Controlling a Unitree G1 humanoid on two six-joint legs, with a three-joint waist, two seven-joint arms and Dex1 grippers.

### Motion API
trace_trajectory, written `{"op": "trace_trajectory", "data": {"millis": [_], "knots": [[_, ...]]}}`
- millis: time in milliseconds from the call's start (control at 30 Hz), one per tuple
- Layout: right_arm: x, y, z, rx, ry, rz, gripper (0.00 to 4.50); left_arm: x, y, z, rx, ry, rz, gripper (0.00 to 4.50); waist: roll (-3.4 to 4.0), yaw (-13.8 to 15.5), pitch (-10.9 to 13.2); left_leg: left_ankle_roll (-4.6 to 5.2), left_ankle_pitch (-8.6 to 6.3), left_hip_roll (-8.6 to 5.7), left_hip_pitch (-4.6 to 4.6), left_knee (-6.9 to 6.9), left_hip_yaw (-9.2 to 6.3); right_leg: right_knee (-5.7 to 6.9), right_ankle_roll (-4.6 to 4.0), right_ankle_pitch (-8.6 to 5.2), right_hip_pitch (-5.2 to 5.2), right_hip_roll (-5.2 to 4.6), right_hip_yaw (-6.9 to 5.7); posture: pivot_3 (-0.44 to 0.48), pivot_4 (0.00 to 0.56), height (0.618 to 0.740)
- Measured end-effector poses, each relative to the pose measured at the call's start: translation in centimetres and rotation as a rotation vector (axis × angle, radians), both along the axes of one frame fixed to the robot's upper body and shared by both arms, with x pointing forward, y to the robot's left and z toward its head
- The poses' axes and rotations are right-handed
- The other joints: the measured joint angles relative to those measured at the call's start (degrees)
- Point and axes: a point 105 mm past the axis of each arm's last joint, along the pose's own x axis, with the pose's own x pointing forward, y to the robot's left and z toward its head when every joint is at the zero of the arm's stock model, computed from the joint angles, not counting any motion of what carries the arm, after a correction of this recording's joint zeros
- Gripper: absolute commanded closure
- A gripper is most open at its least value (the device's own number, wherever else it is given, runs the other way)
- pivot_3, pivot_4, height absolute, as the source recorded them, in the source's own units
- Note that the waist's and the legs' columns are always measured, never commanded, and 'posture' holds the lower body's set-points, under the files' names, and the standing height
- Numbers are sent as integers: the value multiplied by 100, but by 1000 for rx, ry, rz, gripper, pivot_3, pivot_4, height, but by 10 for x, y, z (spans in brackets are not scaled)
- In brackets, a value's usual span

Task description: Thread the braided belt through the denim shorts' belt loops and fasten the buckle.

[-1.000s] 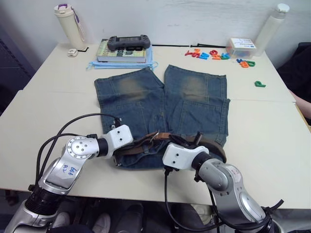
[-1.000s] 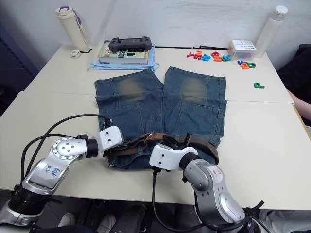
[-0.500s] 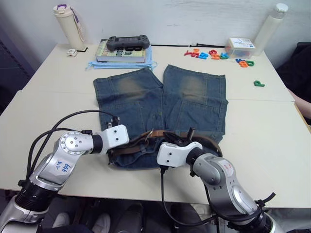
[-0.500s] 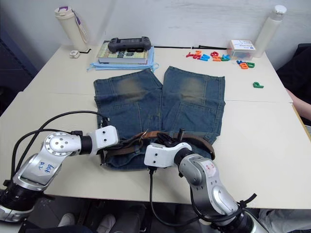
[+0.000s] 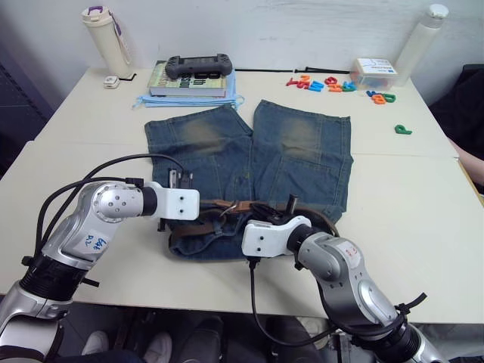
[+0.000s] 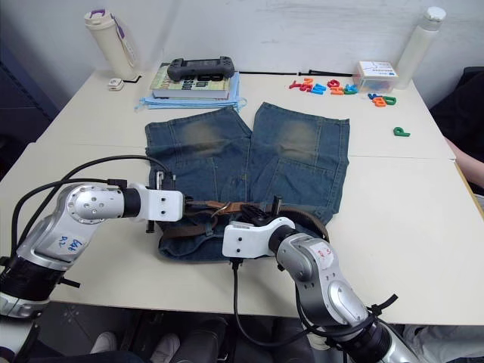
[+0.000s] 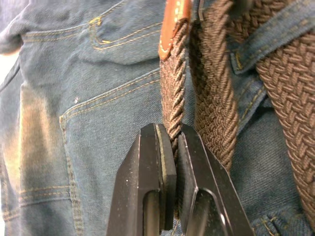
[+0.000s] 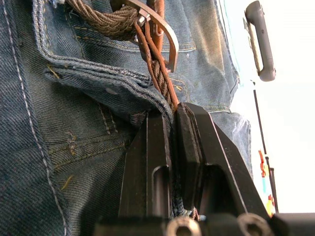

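Your left gripper point(image 7: 170, 147) pinches the woven braided belt point(image 7: 209, 98); right gripper point(image 8: 173, 118) clamps the waistband of the denim shorts point(image 5: 302, 151), belt lying crosswise over the shorts

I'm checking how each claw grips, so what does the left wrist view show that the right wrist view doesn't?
Left wrist view alone: the left claw shut on the braided belt below its tan leather tip, with a second run of belt passing under a belt loop.

Right wrist view alone: the right claw shut on the belt beside the metal buckle, with the black game controller on the table beyond.

Both share: the brown belt lying across the denim shorts.
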Motion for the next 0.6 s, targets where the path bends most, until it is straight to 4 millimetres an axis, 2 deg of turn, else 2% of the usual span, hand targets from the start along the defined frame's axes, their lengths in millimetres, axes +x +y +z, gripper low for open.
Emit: {"op": "trace_trajectory", "data": {"millis": [333,467,600], "knots": [[4,-5,-1,-3,-3,-35,4483,4,-26,-4,-110,18,0,4500,-3,7,0,-3,2,-3,-11,9,4,24,-2,-2,-18,0,3,0,150,667],[1,1,-1,2,-1,-9,4483,-5,-49,-5,-166,22,-72,4500,-4,1,-1,-7,5,-3,-13,10,5,31,-6,-4,-23,-1,5,0,150,667],[0,0,-4,-2,11,-8,4483,-7,-52,-8,-175,28,-80,4500,-5,-5,-1,-16,10,-1,-13,10,6,43,-12,-7,-29,0,5,0,150,667]]}}
